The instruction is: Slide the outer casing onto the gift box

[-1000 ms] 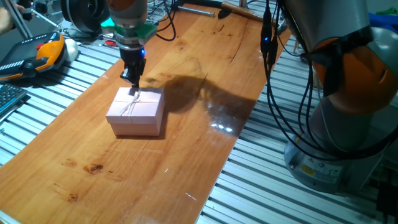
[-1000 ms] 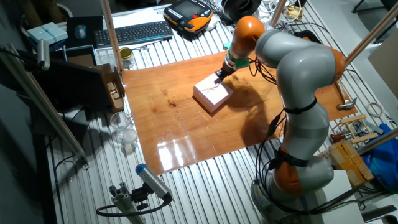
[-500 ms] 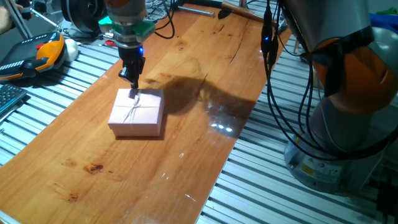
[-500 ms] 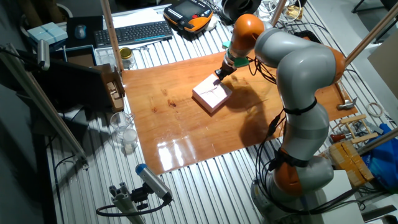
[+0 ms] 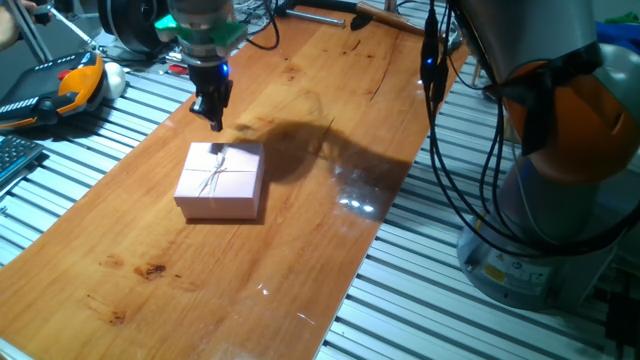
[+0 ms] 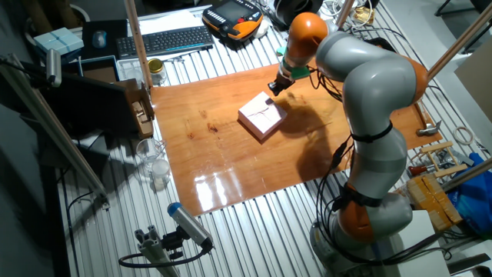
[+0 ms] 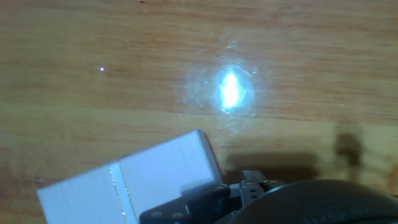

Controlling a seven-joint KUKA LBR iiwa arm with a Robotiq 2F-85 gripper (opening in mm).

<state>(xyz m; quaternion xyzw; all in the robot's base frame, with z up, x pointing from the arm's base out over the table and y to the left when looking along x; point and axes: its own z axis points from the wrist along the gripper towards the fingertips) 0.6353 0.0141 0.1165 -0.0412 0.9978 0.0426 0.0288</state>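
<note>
outer casing [image 5: 220, 181] is a pale pink square cardboard box shape, thin light string tied in a bow across the top, string crossing at the centre; it looks closed and flat on the wooden table [image 5: 300, 230]; tray with tan squares is not visible as a separate item, can't tell from these views whether it sits inside; in the other fixed view the casing [image 6: 263, 117] sits near the table's middle, slightly toward the side away from the arm; gripper [image 5: 213, 124] hangs just above the casing's far edge, apart from it, holding nothing; fingers look close together, but whether fully clenched or slightly parted I cannot tell; hand view shows the casing [image 7: 149, 180] low in the frame with one corner pointing up-right, string running down its top, bright light glare on the wood above; casing is square, no clear long axis; its sides run skewed to the table edges, one corner aimed toward the gripper.
</note>
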